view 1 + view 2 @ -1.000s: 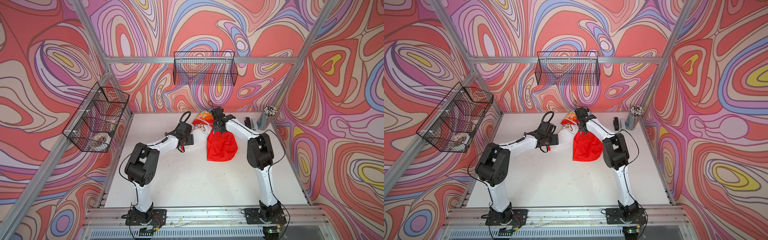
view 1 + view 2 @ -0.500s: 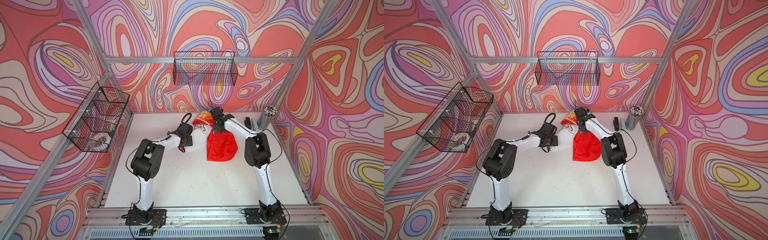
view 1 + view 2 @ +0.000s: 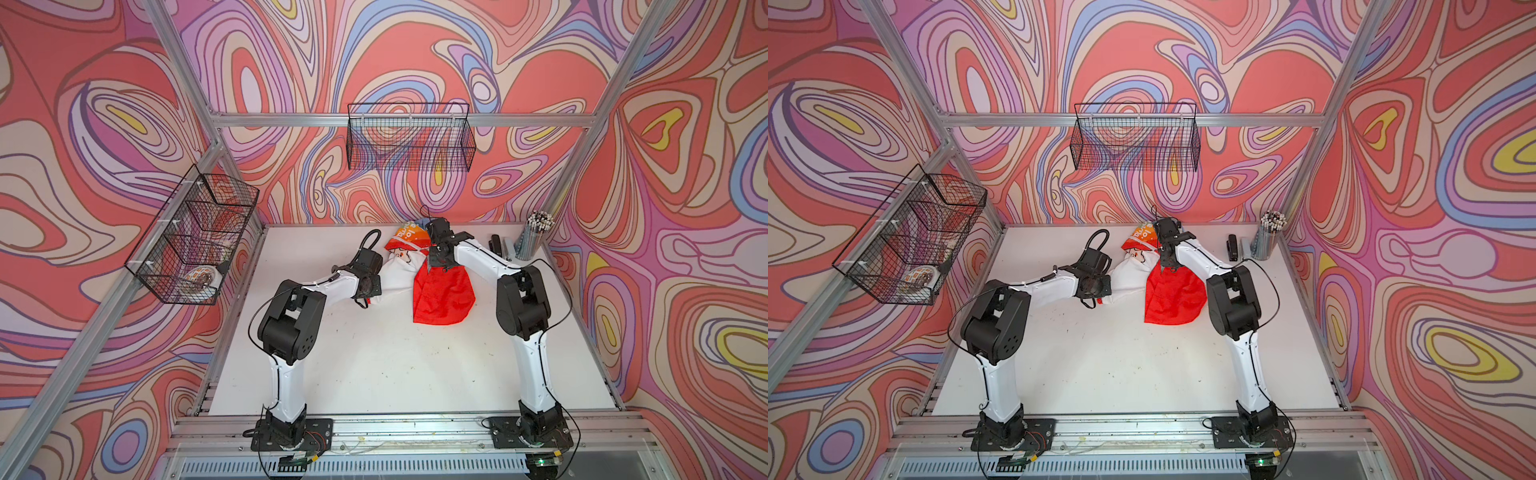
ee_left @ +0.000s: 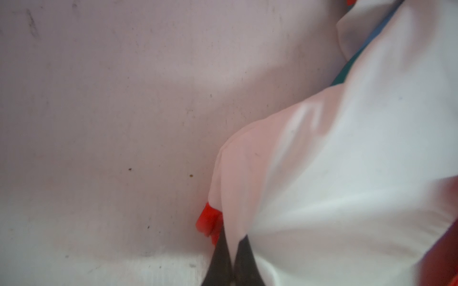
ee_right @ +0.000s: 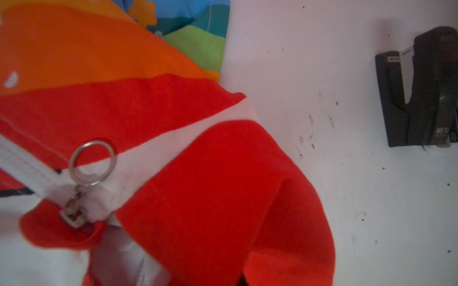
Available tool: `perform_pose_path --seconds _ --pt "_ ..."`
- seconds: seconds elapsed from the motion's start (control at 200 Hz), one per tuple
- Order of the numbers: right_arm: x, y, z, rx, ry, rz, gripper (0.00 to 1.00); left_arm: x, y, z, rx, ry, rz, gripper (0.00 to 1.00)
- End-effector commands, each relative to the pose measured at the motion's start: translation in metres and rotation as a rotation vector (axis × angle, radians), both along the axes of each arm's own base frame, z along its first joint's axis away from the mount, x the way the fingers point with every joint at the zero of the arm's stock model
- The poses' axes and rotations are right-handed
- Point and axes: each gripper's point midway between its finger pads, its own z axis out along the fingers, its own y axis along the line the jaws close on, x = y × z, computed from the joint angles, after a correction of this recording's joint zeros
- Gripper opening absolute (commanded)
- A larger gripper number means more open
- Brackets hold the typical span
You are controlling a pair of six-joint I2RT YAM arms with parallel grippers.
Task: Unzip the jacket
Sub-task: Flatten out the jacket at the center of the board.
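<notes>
Jacket (image 3: 397, 276): crumpled at far middle of table (image 3: 374, 365), red hood (image 3: 442, 291) spread nearer the robot; left gripper (image 4: 233, 247) clamped on white sleeve (image 4: 322, 185) beside red cuff (image 4: 208, 222); right gripper (image 3: 437, 266) closed above hood, hold unseen; zip ring (image 5: 92, 162) on white tape.

You have two matching arms. Left arm (image 3: 286, 380) and right arm (image 3: 536, 374): glossy white link shells, with bulky matte-black joint housings between them. The left elbow housing (image 3: 291, 322) carries small round holes on its flat face. Small clips dot the white forearm shells. Each arm stands on a black base plate (image 3: 322, 430); thin coloured wires show at the left one. A thin black cable (image 3: 251, 324) bows out beside each elbow. A thicker black loop (image 3: 365, 240) stands off the left wrist. Your left gripper (image 4: 233, 244) has dark, smooth fingers (image 4: 218, 262) tapering to narrow tips. A green light (image 3: 540, 473) glows below the right base.
</notes>
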Motion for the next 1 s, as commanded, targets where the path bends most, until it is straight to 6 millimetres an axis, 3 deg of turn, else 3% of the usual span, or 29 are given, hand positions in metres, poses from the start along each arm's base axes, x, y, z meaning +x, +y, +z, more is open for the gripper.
perform_pose_path --seconds 0.0,0.2,0.396,0.581,0.801,0.931,0.956,0.996 --pt "0.004 0.011 0.058 0.088 -0.143 0.071 0.00 -0.019 0.006 0.025 -0.056 -0.012 0.025 0.00" --pt "-0.016 0.029 0.097 0.203 -0.253 0.216 0.00 -0.065 0.011 0.057 -0.102 -0.062 0.012 0.00" --pt "-0.035 0.056 0.107 0.341 -0.281 0.360 0.00 -0.115 0.017 0.070 -0.092 -0.069 -0.003 0.00" --pt "-0.036 0.078 0.120 0.441 -0.296 0.449 0.00 -0.158 0.017 0.076 -0.111 -0.073 -0.007 0.00" --pt "-0.028 0.099 0.164 0.521 -0.398 0.547 0.00 -0.212 -0.034 0.086 -0.118 -0.097 -0.165 0.00" --pt "-0.030 0.102 0.173 0.544 -0.407 0.557 0.00 -0.237 -0.068 0.083 -0.143 -0.108 -0.246 0.00" --pt "-0.030 0.100 0.173 0.538 -0.407 0.548 0.00 -0.240 -0.071 0.083 -0.147 -0.108 -0.253 0.05" --pt "-0.030 0.094 0.174 0.523 -0.409 0.518 0.19 -0.241 -0.073 0.082 -0.152 -0.113 -0.253 0.13"
